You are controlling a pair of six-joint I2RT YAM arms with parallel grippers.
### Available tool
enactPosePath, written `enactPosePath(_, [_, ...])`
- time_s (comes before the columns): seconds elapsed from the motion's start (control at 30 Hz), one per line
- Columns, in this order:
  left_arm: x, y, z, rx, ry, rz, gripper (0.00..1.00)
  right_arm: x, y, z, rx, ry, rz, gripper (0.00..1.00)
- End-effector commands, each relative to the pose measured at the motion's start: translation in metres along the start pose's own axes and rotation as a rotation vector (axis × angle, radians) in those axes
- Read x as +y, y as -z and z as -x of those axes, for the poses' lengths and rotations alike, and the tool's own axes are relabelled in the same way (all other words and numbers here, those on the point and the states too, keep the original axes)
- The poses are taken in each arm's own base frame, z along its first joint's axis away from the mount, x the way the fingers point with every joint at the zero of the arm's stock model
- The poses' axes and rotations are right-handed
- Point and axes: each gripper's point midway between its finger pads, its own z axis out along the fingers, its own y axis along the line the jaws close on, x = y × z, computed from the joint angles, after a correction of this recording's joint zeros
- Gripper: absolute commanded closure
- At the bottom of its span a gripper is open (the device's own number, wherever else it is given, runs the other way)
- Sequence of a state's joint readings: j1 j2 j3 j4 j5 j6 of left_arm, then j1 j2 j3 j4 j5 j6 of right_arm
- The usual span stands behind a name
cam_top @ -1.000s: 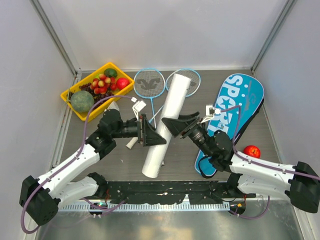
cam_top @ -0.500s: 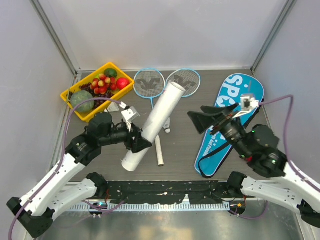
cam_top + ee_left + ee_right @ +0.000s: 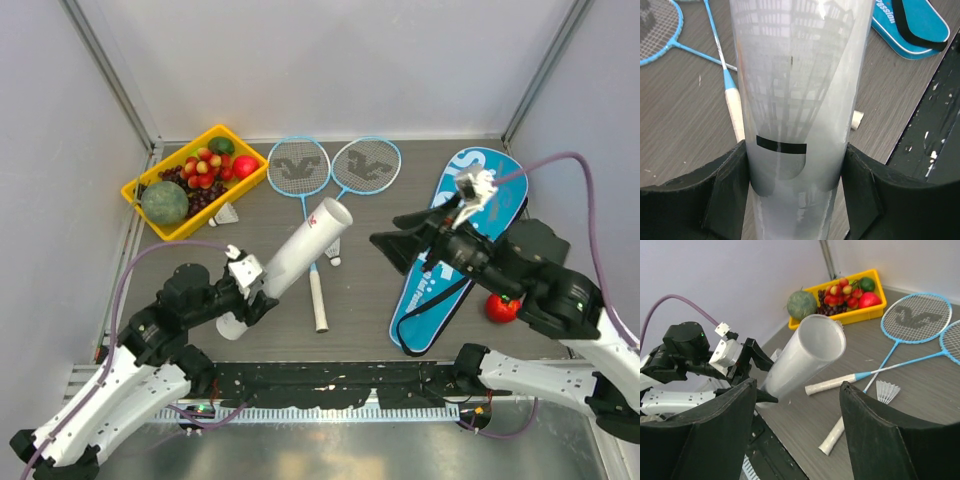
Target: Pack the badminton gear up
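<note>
From above, the left pincer (image 3: 252, 295) is clamped around the lower end of the white tube (image 3: 292, 260), which is tilted with its capped mouth aimed toward 1 o'clock. The right pincer (image 3: 388, 232) hangs near the tube's mouth, at its 3 o'clock, with its jaws spread and nothing between them. Both rackets (image 3: 298, 166) lie bare on the table (image 3: 360, 320) with their heads at 12 o'clock. One shuttlecock (image 3: 228, 214) rests beside the yellow tray (image 3: 140, 200) and another (image 3: 335, 258) beside the tube. The blue bag (image 3: 500, 185) lies flat toward 3 o'clock, with a red apple (image 3: 503, 307) at its 5 o'clock edge. The left wrist view shows the tube filling the gap between both fingers (image 3: 725, 195), so the grip looks firm, and a racket handle lies on the table below. The right wrist view looks between its own parted fingers (image 3: 705, 440) straight at the tube's mouth; whether anything sits inside I cannot tell. I judge the packing barely started: the shuttlecocks have yet to go into the tube, and the rackets and the tube into the bag.
</note>
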State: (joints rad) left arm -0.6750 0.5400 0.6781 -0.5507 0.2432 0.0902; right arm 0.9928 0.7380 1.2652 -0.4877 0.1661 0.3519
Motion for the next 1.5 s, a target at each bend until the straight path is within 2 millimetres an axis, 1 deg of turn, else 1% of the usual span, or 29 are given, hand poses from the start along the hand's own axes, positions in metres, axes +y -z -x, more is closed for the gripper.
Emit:
enactPosePath(0.0, [-0.003, 0.01, 0.031, -0.207, -0.22, -0.011, 0.58, 0.02, -0.02, -0.011, 0.13, 0.058, 0.081, 0.29])
enactPosePath(0.03, [-0.003, 0.012, 0.031, -0.223, -0.249, -0.009, 0.59, 0.024, -0.02, -0.009, 0.142, 0.057, 0.091, 0.29])
enactPosePath(0.07, [-0.004, 0.014, 0.031, -0.238, -0.269, -0.007, 0.59, 0.025, -0.028, -0.015, 0.173, 0.063, 0.092, 0.29])
enactPosePath(0.1, [-0.004, 0.015, 0.031, -0.253, -0.28, -0.004, 0.59, 0.026, -0.029, -0.017, 0.191, 0.066, 0.092, 0.3])
enactPosePath(0.13, [-0.005, 0.016, 0.032, -0.266, -0.289, -0.007, 0.59, 0.031, -0.034, -0.026, 0.232, 0.063, 0.122, 0.3])
enactPosePath(0.23, [-0.007, 0.017, 0.031, -0.277, -0.294, -0.013, 0.6, 0.046, -0.041, -0.04, 0.294, 0.048, 0.207, 0.33])
enactPosePath(0.27, [-0.007, 0.016, 0.031, -0.274, -0.296, -0.017, 0.6, 0.049, -0.045, -0.043, 0.3, 0.045, 0.222, 0.34])
enactPosePath(0.37, [-0.01, 0.013, 0.029, -0.263, -0.299, -0.035, 0.62, 0.056, -0.048, -0.05, 0.32, 0.031, 0.267, 0.37])
enactPosePath(0.5, [-0.01, 0.009, 0.026, -0.243, -0.3, -0.044, 0.64, 0.059, -0.049, -0.05, 0.32, 0.025, 0.28, 0.39])
enactPosePath(0.63, [-0.01, 0.009, 0.026, -0.239, -0.303, -0.047, 0.64, 0.058, -0.046, -0.04, 0.29, 0.031, 0.267, 0.4])
enactPosePath(0.73, [-0.01, 0.008, 0.025, -0.237, -0.303, -0.051, 0.65, 0.053, -0.048, -0.048, 0.308, 0.029, 0.247, 0.44])
enactPosePath(0.8, [-0.01, 0.008, 0.025, -0.237, -0.302, -0.051, 0.65, 0.053, -0.05, -0.058, 0.338, 0.019, 0.25, 0.47])
enactPosePath(0.87, [-0.01, 0.007, 0.024, -0.23, -0.301, -0.05, 0.65, 0.052, -0.052, -0.065, 0.358, 0.013, 0.25, 0.54])
enactPosePath(0.93, [-0.01, 0.006, 0.024, -0.23, -0.301, -0.054, 0.65, 0.05, -0.052, -0.067, 0.358, 0.014, 0.244, 0.65])
enactPosePath(0.97, [-0.01, 0.006, 0.024, -0.228, -0.3, -0.052, 0.66, 0.05, -0.052, -0.065, 0.35, 0.016, 0.241, 0.75])
enactPosePath(1.0, [-0.009, 0.005, 0.023, -0.226, -0.3, -0.051, 0.66, 0.047, -0.052, -0.063, 0.338, 0.024, 0.228, 0.8])
enactPosePath(1.03, [-0.008, 0.005, 0.024, -0.223, -0.299, -0.042, 0.66, 0.045, -0.051, -0.057, 0.318, 0.028, 0.213, 0.93])
enactPosePath(1.07, [-0.006, 0.005, 0.023, -0.218, -0.297, -0.034, 0.67, 0.044, -0.051, -0.055, 0.307, 0.034, 0.205, 0.95])
enactPosePath(1.17, [0.001, 0.003, 0.02, -0.191, -0.291, -0.003, 0.71, 0.037, -0.047, -0.031, 0.224, 0.052, 0.161, 0.95])
enactPosePath(1.27, [0.002, 0.002, 0.018, -0.181, -0.292, 0.003, 0.72, 0.033, -0.041, -0.007, 0.134, 0.077, 0.137, 0.95])
enactPosePath(1.33, [0.002, 0.001, 0.016, -0.171, -0.288, -0.003, 0.73, 0.024, -0.038, 0.006, 0.082, 0.09, 0.088, 0.95])
enactPosePath(1.4, [0.004, 0.0, 0.016, -0.16, -0.283, 0.01, 0.73, 0.018, -0.035, 0.019, 0.031, 0.1, 0.048, 0.95])
enactPosePath(1.47, [0.008, -0.001, 0.012, -0.137, -0.277, 0.026, 0.75, 0.013, -0.031, 0.027, 0.001, 0.108, 0.024, 0.95])
